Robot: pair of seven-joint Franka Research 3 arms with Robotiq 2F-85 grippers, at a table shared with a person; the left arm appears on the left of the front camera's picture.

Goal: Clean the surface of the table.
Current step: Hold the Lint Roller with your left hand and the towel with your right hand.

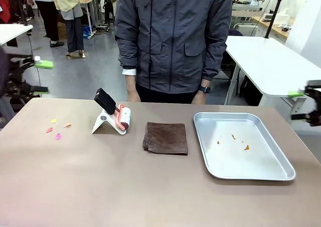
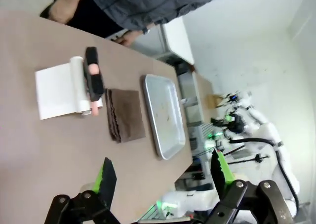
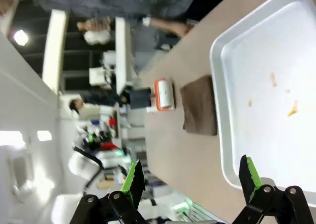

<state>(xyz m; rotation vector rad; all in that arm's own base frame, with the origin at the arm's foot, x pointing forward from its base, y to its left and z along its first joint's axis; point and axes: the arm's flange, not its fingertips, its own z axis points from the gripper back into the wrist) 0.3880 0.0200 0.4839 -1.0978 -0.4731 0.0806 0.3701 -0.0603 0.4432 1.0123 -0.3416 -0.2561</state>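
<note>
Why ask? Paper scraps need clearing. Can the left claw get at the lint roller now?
Probably yes: the left claw is open, and nothing stands between it and the lint roller.

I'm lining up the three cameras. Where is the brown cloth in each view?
Front: cloth near centre, just left of the tray.
Left wrist: cloth near centre, left of the tray.
Right wrist: cloth near centre, left of the tray.
Shared landmark: the tray, beside the cloth in every view.

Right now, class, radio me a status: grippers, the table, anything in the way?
Left gripper, right gripper open, empty. Table uncleaned, paper scraps at left. Lint roller, brown cloth centre; tray right.
</note>
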